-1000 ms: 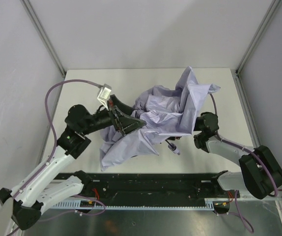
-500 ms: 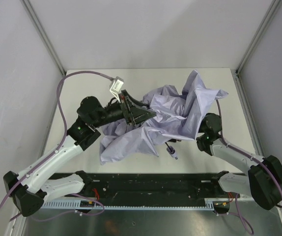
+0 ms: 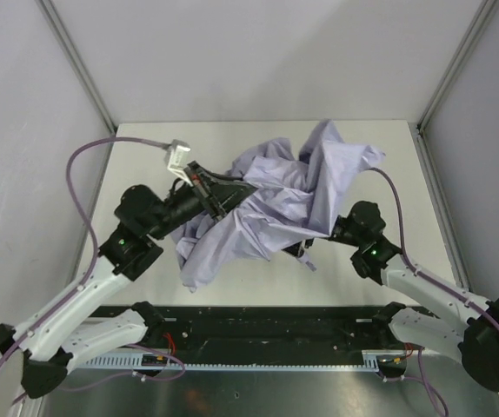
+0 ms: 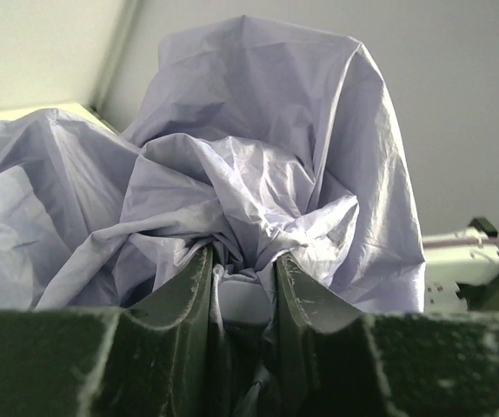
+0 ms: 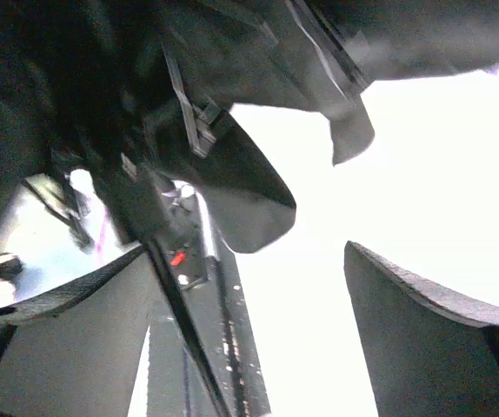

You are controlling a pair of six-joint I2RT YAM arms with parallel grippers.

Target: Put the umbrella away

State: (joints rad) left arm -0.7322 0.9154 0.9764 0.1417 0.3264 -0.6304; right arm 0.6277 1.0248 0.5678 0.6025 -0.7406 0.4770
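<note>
The umbrella (image 3: 276, 204) is held up crumpled above the middle of the white table (image 3: 389, 174), its pale lavender canopy (image 4: 258, 165) bunched in folds. My left gripper (image 3: 223, 195) reaches in from the left. In the left wrist view its fingers (image 4: 184, 300) are shut on a gathered wad of canopy fabric, with something pale pinched between them. My right gripper (image 3: 316, 246) sits at the canopy's near right edge, partly under the fabric. In the right wrist view it (image 5: 245, 252) stands open; a thin black rod (image 5: 180, 317) of the umbrella crosses beside its left finger, untouched by the right one. The umbrella's handle pokes out below the canopy's near edge.
Grey enclosure walls (image 3: 41, 130) close in the table on the left, right and back. A black rail (image 3: 258, 326) runs along the near edge between the arm bases. Lavender cables (image 3: 84, 174) loop above both arms, and a white connector (image 3: 177, 156) sticks up behind the left wrist.
My left gripper has closed on the canopy fabric. My right gripper has opened and let go. The canopy's raised right part has shifted left.
</note>
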